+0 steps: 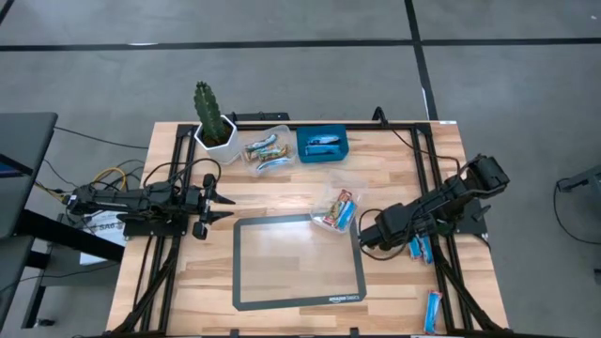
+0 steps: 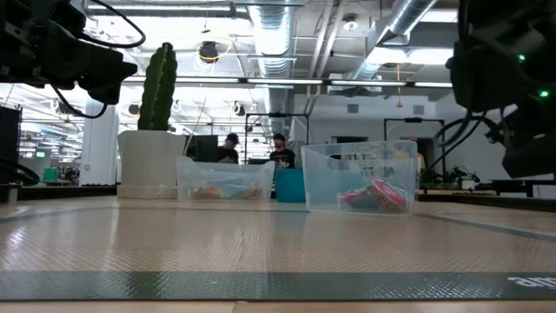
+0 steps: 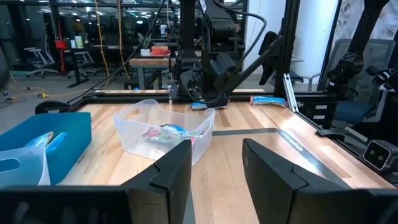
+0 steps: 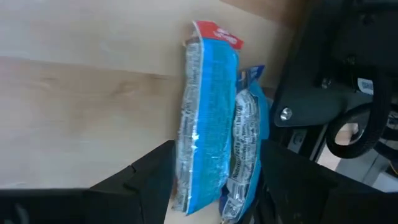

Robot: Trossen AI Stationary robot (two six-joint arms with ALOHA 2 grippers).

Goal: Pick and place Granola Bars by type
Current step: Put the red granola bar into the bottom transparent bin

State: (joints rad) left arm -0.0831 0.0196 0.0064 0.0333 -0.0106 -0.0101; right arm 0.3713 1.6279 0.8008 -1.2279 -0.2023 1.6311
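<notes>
Two blue granola bars (image 4: 208, 124) lie side by side on the wooden table (image 1: 394, 164), next to the black frame rail (image 4: 311, 81) at the right. My right gripper (image 4: 217, 158) is open and tilts down over them, one finger on either side; whether a finger touches a bar cannot be told. In the high view it is my right gripper (image 1: 406, 242) above these blue bars (image 1: 420, 250). Another blue bar (image 1: 432, 310) lies near the front edge. My left gripper (image 1: 223, 202) waits open at the table's left, pointing level, with nothing between its fingers.
A clear tub (image 1: 338, 208) holding mixed bars stands mid-table. At the back stand a second clear tub (image 1: 266, 150) with bars, a blue bin (image 1: 322, 144) and a cactus in a white pot (image 1: 211, 117). A dark-edged mat (image 1: 299, 261) covers the front centre.
</notes>
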